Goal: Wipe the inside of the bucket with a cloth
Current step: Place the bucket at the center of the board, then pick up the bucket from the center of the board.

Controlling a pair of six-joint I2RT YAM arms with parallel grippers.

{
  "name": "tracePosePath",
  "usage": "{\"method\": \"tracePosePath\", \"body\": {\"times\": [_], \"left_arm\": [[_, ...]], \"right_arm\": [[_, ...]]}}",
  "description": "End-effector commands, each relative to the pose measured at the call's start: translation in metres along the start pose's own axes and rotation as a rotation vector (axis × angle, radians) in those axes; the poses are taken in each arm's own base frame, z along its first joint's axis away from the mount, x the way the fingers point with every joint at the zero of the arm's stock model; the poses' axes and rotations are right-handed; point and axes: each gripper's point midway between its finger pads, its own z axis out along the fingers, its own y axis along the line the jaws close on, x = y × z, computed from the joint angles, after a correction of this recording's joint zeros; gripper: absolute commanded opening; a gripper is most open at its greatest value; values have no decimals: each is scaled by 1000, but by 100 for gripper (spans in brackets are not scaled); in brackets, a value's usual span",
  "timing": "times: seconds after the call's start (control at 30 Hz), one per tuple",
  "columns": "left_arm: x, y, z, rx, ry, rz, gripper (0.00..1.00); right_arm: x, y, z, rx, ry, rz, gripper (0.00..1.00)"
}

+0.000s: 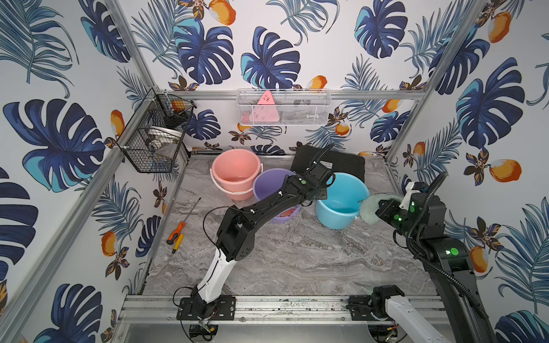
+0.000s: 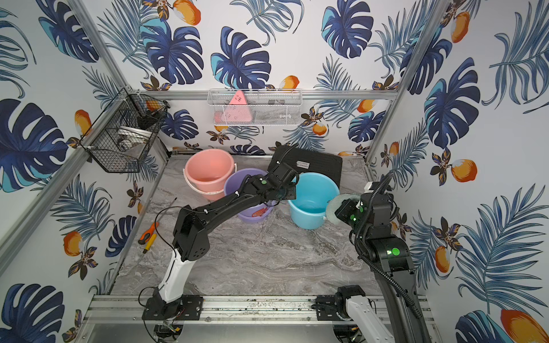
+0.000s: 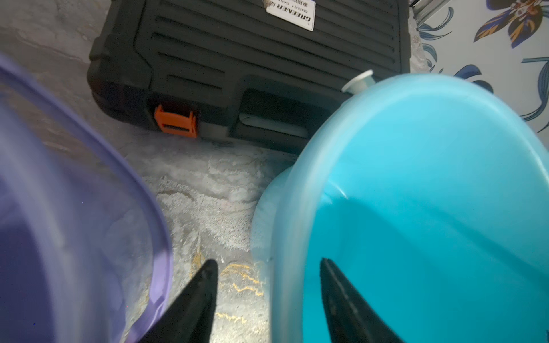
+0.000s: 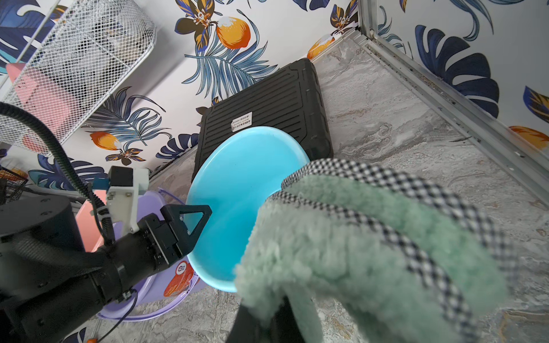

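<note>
Wiping looks not yet begun: the smooth, round blue plastic bucket [image 1: 346,190] stands near the marbled counter's [image 1: 297,252] back-right corner, the fluffy pale-green cloth [image 1: 368,208] with checked trim hangs at its right rim, pinched in the closed right gripper [image 4: 279,314], while the left gripper's [image 3: 267,261] jaws stand parted astride the opposite rim.

Left arm [image 1: 267,205] covers most of purple bucket [image 1: 267,181], at 9 o'clock of blue bucket [image 1: 332,221]; left gripper [image 3: 269,261] tips hard to make out in both top views. At 3 o'clock of blue bucket, cloth [image 1: 368,209] buries the fingertips of right gripper [image 4: 269,308]. Black case [image 1: 344,161] label, 12 o'clock: unreadable in both top views. Wire basket [image 1: 148,157] contents, 10 o'clock: indistinct. Purple bucket blurred in left wrist view.
</note>
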Motion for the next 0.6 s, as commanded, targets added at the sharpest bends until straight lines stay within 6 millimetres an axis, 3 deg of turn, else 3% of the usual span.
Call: {"method": "tracePosePath", "body": {"times": [0.0,0.23,0.3,0.4,0.43,0.57], "left_arm": [[-13,-5,-20,31,-36,9,71],[-34,-19,-73,130,-86,-7,86],[-42,-13,-93,112,-117,-17,99],[-54,13,-119,38,-168,-30,99],[-58,27,-127,4,-188,-36,99],[-65,83,-136,-49,-179,-131,99]], "right_arm": [[-5,11,6,-43,-7,-4,0],[-5,17,17,-55,20,-26,0],[-5,23,20,-76,30,-41,0],[0,32,29,-100,87,-69,0],[-9,40,25,-117,79,-77,0],[-18,63,27,-175,75,-94,0]]}}
